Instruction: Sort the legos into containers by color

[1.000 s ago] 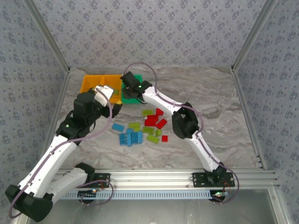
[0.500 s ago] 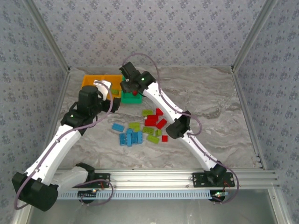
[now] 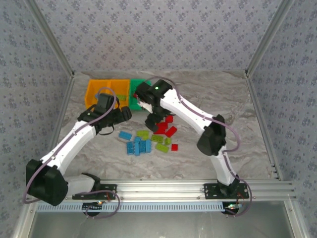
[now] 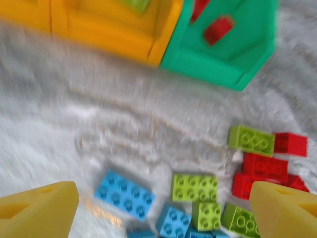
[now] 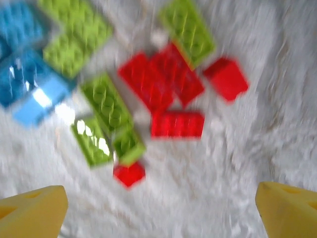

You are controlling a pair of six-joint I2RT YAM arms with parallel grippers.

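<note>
Left gripper [image 4: 161,210]: I hold it wide, empty.
Right gripper [image 5: 159,208]: wide, empty, over red legos [image 5: 168,82].
Green bin [image 4: 213,62]: red brick [image 4: 218,29] inside.

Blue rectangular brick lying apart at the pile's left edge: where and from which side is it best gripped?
Likely best: pinch the blue rectangular plastic brick across its two long sides at mid-length, coming straight down. It lies flat, studs up, with bare table beside both long sides; other blue bricks crowd only one end.

Bare table [image 3: 242,104] right of legos [image 3: 143,146] seems passable.
</note>
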